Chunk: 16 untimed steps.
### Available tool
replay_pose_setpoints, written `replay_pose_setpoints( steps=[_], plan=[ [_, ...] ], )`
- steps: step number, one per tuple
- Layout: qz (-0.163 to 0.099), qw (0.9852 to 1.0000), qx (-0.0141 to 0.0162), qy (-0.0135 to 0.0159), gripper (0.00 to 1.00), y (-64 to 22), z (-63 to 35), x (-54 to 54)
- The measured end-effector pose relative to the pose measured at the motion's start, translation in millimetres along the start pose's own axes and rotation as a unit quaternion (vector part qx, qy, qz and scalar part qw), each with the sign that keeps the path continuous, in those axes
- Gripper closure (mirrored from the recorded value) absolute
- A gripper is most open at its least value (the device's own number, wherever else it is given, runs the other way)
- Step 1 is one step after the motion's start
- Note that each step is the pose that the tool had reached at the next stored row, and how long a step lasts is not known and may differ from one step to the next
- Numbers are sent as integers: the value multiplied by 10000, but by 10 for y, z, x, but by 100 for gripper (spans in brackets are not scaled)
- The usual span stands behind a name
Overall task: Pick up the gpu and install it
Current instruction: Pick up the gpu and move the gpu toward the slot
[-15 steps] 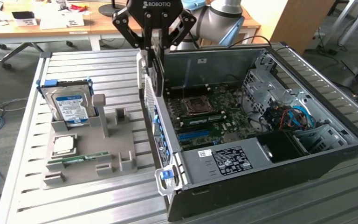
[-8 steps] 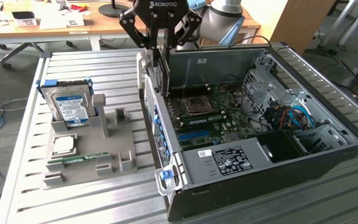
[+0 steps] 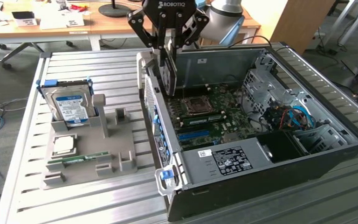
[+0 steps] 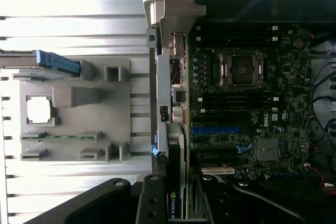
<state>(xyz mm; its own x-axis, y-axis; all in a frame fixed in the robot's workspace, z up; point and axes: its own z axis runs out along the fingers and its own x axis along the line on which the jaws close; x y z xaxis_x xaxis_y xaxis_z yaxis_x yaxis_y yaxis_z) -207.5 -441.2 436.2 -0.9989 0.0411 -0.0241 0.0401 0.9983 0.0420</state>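
At the far end of the case, the claw [image 4: 177, 208] is clamped on the gpu [image 4: 176, 166]. It holds the card on edge over the open computer case [image 3: 328, 154], close along the case wall on the exterior view's left, above the motherboard [image 3: 207, 116]. A grey holder [image 3: 113, 140] sits on the surface [image 3: 86, 65] beside the case.

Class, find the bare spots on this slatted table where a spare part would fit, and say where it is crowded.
Bare slats lie beyond the hard drive toward the table's far edge, and nearer the camera than the grey holder. Crowded: the computer case interior, with the gpu held above it.
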Motion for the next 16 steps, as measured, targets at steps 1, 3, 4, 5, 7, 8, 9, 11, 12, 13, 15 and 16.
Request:
replay_pose_setpoints(
  steps=[1,3,4,5,7,8,9,11,12,13,15,16],
  plan=[
    [0,10000,0,0,73,1,1,-18],
    [0,10000,0,0,73,2,2,-59],
    [0,10000,0,0,73,3,2,-78],
    [0,10000,0,0,73,4,2,-97],
    [0,10000,0,0,73,6,3,-135],
    [0,10000,-1,0,73,7,4,-158],
    [0,10000,-1,0,73,7,5,-180],
    [0,10000,-1,0,73,9,6,-224],
    [0,10000,-1,0,73,10,7,-246],
    [0,10000,-1,0,73,11,7,-267],
    [0,10000,-1,0,73,13,8,-309],
    [0,10000,-1,0,73,13,9,-333]
  ],
)
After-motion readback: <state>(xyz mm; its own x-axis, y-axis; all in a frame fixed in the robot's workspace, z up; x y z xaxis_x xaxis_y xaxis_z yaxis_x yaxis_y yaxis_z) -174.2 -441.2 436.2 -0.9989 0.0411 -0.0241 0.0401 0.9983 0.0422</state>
